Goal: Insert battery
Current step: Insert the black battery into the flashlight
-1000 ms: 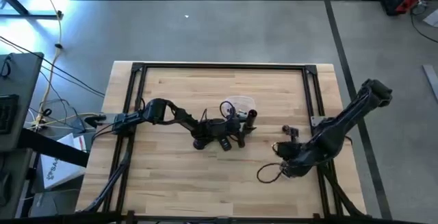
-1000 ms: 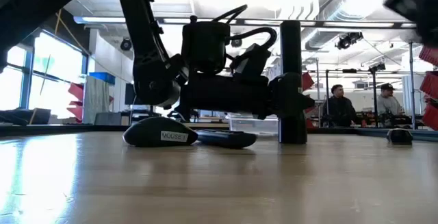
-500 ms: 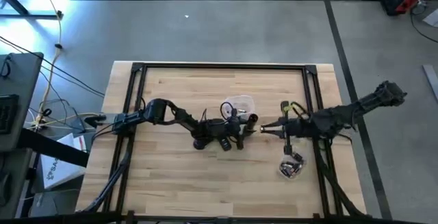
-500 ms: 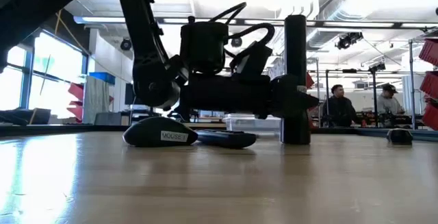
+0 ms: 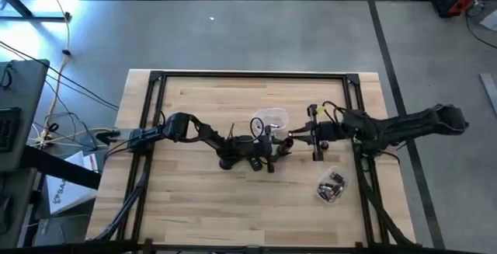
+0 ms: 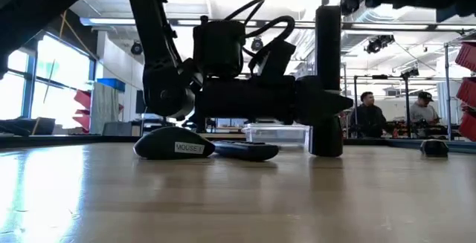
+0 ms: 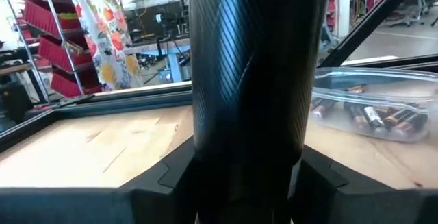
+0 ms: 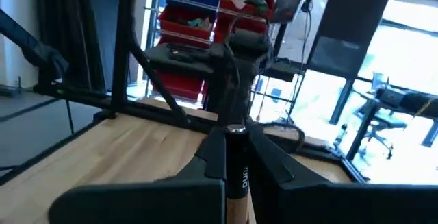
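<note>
Left gripper low over surface beside clear empty container, fingers clamped on upright black cylinder. Right gripper just beside cylinder, fingers pinched on battery, silver tip toward left arm. Mouse on surface under left arm, label reads MOUSE. Second clear container, with batteries, lies apart, near right arm.

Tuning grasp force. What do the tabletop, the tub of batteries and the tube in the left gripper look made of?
Tabletop: pale wood, matte, visible grain and plank seams.
Tub: clear thin plastic, glossy; the batteries show through its wall.
Tube: black with a diagonal weave pattern, semi-gloss, possibly carbon fibre or a wrap. The left gripper clamps it.
</note>
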`<move>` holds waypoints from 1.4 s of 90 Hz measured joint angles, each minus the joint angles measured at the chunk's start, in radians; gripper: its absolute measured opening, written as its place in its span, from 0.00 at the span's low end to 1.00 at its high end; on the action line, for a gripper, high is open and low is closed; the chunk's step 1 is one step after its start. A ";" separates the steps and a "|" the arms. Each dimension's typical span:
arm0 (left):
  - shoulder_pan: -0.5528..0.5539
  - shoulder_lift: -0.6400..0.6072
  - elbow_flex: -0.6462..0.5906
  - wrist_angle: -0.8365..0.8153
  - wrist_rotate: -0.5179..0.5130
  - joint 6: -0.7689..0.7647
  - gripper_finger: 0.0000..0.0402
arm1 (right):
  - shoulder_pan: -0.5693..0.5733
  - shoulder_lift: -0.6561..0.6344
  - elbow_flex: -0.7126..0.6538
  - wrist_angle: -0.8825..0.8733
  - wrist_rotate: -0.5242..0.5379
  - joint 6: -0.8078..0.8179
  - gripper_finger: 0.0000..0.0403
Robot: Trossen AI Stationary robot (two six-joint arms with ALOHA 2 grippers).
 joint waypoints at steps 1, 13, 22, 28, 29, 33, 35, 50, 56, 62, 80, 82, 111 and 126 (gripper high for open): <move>0.000 0.000 0.000 0.000 0.000 0.000 0.36 | -0.003 0.003 -0.003 0.007 -0.004 0.004 0.00; 0.005 0.000 0.000 0.000 -0.003 -0.001 0.36 | -0.017 0.037 -0.029 0.078 -0.025 0.030 0.00; 0.008 0.000 0.000 -0.001 -0.005 -0.009 0.36 | -0.017 0.056 -0.053 0.119 -0.026 0.050 0.00; 0.008 0.000 0.000 0.000 -0.010 -0.009 0.36 | -0.017 0.060 -0.068 0.139 -0.027 0.066 0.00; 0.008 0.000 0.000 0.000 -0.009 -0.009 0.36 | -0.017 0.060 -0.071 0.140 -0.027 0.067 0.00; 0.008 0.000 0.000 -0.002 -0.009 -0.008 0.36 | -0.017 0.059 -0.081 0.151 -0.025 0.070 0.00; 0.008 0.000 0.000 -0.001 -0.010 -0.008 0.36 | -0.017 0.059 -0.086 0.157 -0.022 0.071 0.00; 0.008 0.000 0.000 -0.002 -0.010 -0.010 0.36 | -0.017 0.058 -0.114 0.210 0.002 0.067 0.00; 0.008 0.000 0.000 0.000 -0.010 -0.012 0.36 | -0.017 0.058 -0.115 0.213 0.015 0.064 0.00; 0.008 0.000 0.000 0.001 -0.011 -0.013 0.36 | -0.017 0.058 -0.115 0.215 0.025 0.048 0.00; 0.008 0.000 0.000 0.003 -0.011 -0.019 0.36 | -0.017 0.060 -0.115 0.225 0.028 0.048 0.00; 0.008 0.000 0.000 0.003 -0.011 -0.019 0.36 | -0.016 0.061 -0.115 0.225 0.028 0.048 0.00; 0.008 0.000 0.001 0.011 -0.008 -0.027 0.36 | -0.017 0.156 -0.114 0.299 0.031 0.071 0.00; 0.008 0.000 0.001 0.004 -0.009 -0.027 0.36 | -0.017 0.169 -0.114 0.303 0.031 0.071 0.00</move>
